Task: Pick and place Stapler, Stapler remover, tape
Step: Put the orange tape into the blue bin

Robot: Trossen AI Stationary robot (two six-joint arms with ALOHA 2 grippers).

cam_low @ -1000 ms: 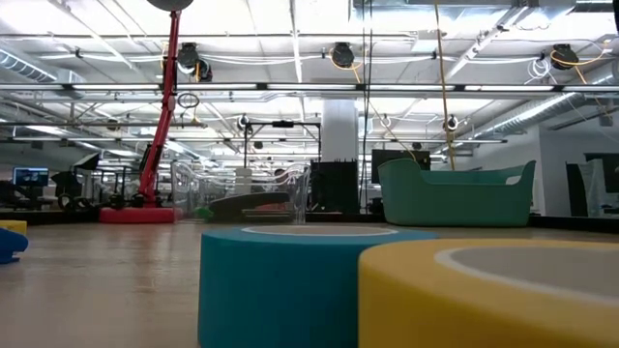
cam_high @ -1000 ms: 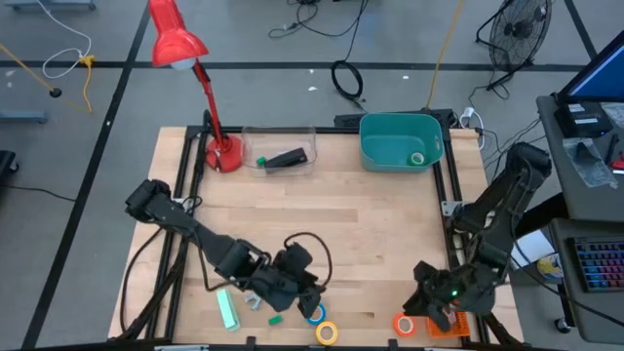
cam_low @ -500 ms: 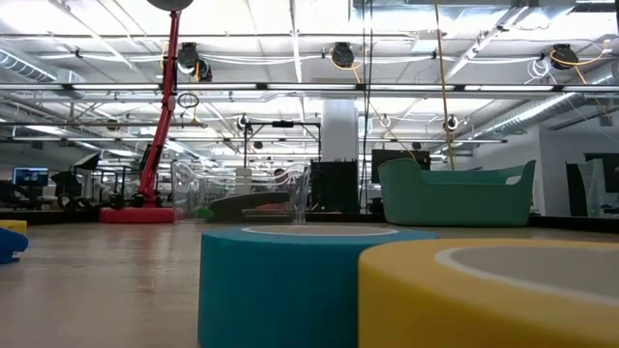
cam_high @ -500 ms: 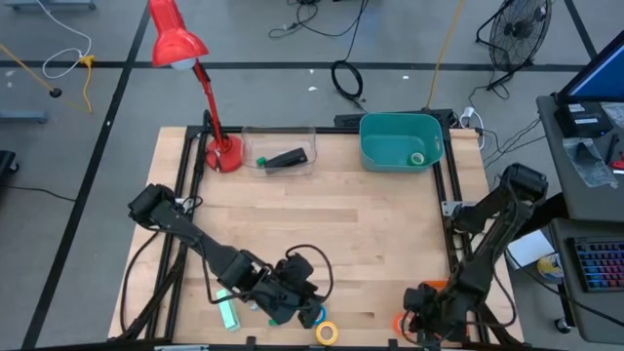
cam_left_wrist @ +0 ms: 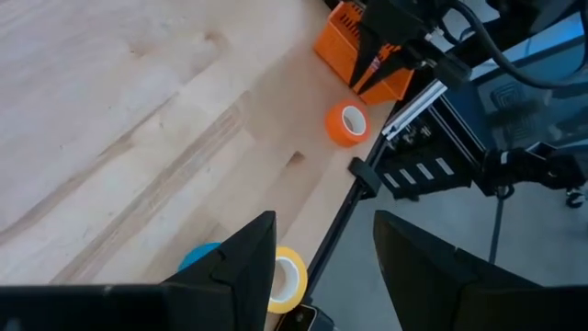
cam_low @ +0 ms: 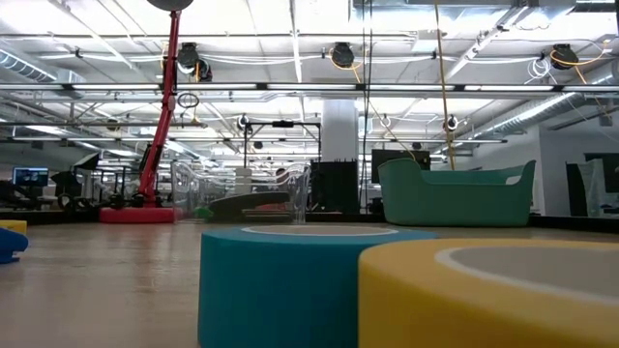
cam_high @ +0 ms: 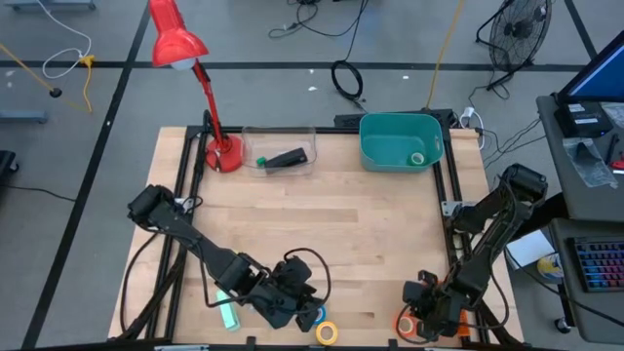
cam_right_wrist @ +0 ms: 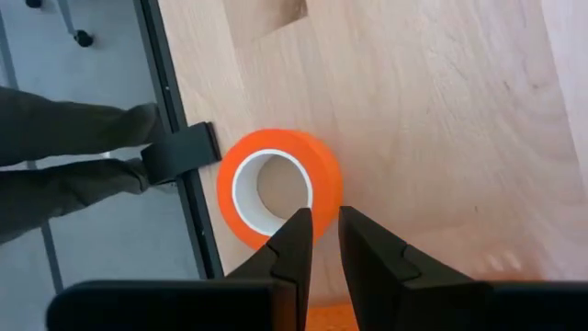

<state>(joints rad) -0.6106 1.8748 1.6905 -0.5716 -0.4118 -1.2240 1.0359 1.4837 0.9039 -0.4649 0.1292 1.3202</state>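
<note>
The orange tape (cam_high: 403,325) lies flat near the table's near right corner, and my right gripper (cam_high: 411,318) hovers low beside it, nearly shut. It also shows in the right wrist view (cam_right_wrist: 276,152). My left gripper (cam_high: 297,304) hovers open and empty beside the blue tape (cam_high: 314,315) and the yellow tape (cam_high: 327,332), which lie flat at the near edge. The left wrist view shows the yellow tape (cam_left_wrist: 290,276) between its fingers and the orange tape (cam_left_wrist: 347,122) farther off. A green tape (cam_high: 417,158) lies in the teal bin (cam_high: 375,146). A pale green oblong tool (cam_high: 227,310) lies near my left gripper. My right gripper holds nothing. Neither finger (cam_right_wrist: 296,234) stands in the tape's hole. The fingers come from above, slanting. The tape lies flat on the table.
A clear box (cam_high: 278,156) at the far side holds a black stapler-like thing (cam_high: 288,158) and a small green piece. A red lamp (cam_high: 222,154) stands at the far left. An orange block (cam_left_wrist: 367,55) sits by the near right corner. The table's edge rail (cam_right_wrist: 179,152) runs right beside the orange tape.
My right gripper has gone toward the table's near edge and a little left, down close to the orange tape. My left gripper has gone a little toward the near edge, closer to the blue and yellow tapes. The tapes have stayed in place.
</note>
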